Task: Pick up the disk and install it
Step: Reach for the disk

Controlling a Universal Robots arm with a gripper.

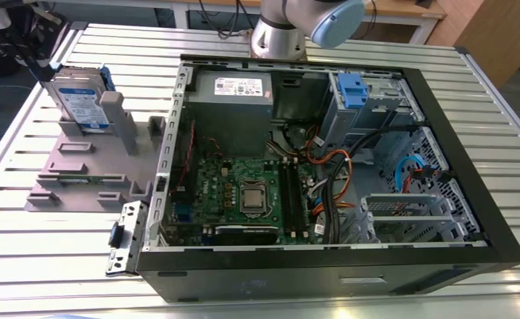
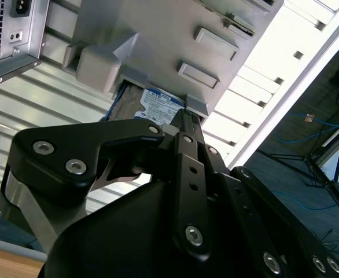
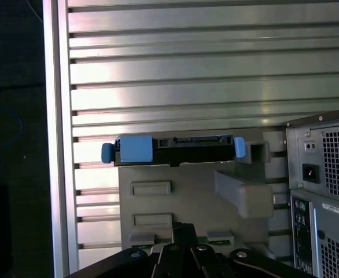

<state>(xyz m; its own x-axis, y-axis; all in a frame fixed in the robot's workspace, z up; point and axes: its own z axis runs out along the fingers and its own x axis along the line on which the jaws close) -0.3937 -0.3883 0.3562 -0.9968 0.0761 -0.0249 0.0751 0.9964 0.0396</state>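
Observation:
The disk (image 1: pixel 81 100) stands upright on its edge in a grey holder (image 1: pixel 82 174) on the slatted table, at the exterior view's left of the open computer case (image 1: pixel 473 199). A blue bracket frames it and its white-and-blue label faces the camera. In the first wrist view the disk (image 3: pixel 175 149) shows edge-on, with blue bracket ends at both sides, beyond my gripper (image 3: pixel 184 234). In the second wrist view my black gripper (image 2: pixel 184 124) sits close before the disk's label (image 2: pixel 158 104), apart from it. Nothing shows in its grasp.
The arm's base (image 1: pixel 278 36) stands behind the case. Inside the case are a motherboard (image 1: pixel 247 193), a power supply (image 1: pixel 233 86), cables and a drive bay with a blue latch (image 1: pixel 353 90). The table edge (image 3: pixel 56 145) lies just beyond the holder.

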